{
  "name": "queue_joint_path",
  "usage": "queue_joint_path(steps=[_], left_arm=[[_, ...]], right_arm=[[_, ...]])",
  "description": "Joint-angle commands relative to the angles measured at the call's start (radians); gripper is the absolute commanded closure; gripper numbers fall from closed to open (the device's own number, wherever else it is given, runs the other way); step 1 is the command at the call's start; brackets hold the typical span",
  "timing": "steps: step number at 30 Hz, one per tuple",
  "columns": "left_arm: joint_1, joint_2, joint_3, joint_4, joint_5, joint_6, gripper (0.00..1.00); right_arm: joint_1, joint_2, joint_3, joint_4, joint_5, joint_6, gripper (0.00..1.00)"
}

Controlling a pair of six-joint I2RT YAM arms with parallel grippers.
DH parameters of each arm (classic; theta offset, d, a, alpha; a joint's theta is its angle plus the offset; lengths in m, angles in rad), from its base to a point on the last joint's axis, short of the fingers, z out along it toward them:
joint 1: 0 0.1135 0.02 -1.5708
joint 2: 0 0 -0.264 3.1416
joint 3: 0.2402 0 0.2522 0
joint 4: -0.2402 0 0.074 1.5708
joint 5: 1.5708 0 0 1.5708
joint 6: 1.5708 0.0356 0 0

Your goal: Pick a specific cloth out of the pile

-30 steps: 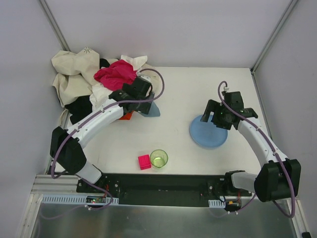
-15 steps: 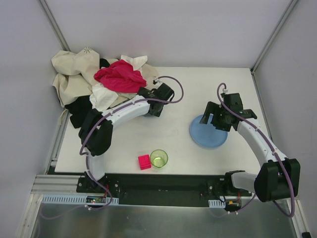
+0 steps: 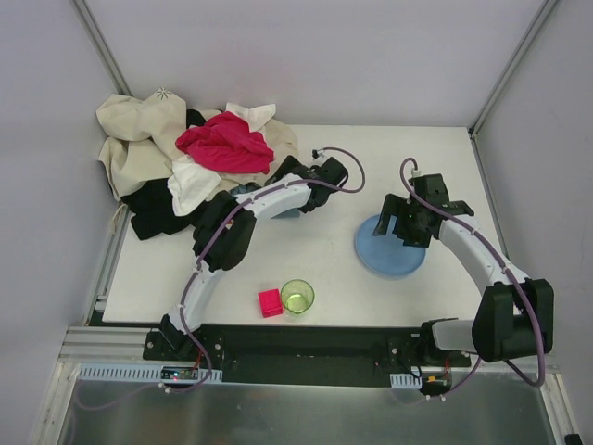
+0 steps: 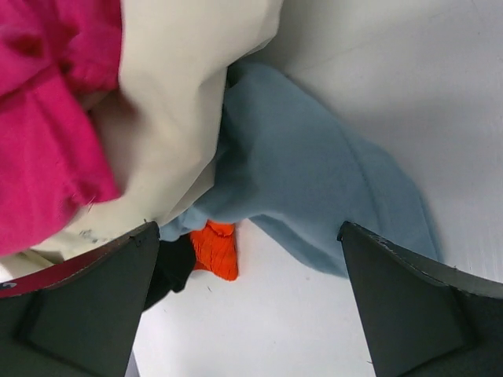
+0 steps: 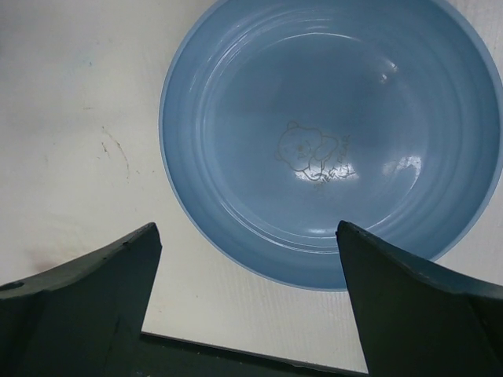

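Note:
Of the cloth [image 4: 214,250] only a small bright orange-red fold shows, poking out under the grey-blue piece [image 4: 314,173] at the pile's edge; the left arm hides it in the top view. The pile [image 3: 139,139] fills the far-left corner, with a magenta-pink piece [image 3: 222,144] on top of beige fabric [image 4: 173,102]. My left gripper [image 3: 289,174] [image 4: 247,232] hovers open just right of the pile, nothing between its fingers. Open too, my right gripper [image 3: 408,218] [image 5: 247,228] hangs above the blue plate [image 3: 380,258] [image 5: 330,118].
A pink cube [image 3: 270,302] and a green cup [image 3: 297,296] stand near the table's front edge. Black fabric [image 3: 153,211] spills from the pile toward the left edge. Walls with metal posts close off the back and both sides.
My left arm has swung right, from over the pile's near edge to the table beside it, and now covers the orange cloth in the top view. The right arm shifted only slightly.

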Motion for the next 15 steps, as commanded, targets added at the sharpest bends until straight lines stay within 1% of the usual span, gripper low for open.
queue_joint_path(steps=[1, 8, 15], left_arm=[[0.003, 0.068, 0.085, -0.019, -0.050, 0.093, 0.01], [0.036, 0.146, 0.160, 0.005, -0.066, 0.128, 0.01], [0.087, 0.148, 0.168, 0.065, -0.118, 0.173, 0.01]], right_arm=[[-0.008, 0.024, 0.027, 0.000, -0.015, -0.020, 0.04], [-0.010, 0.037, 0.018, 0.003, -0.015, -0.021, 0.04], [-0.008, 0.047, 0.022, 0.000, -0.022, -0.024, 0.04]])
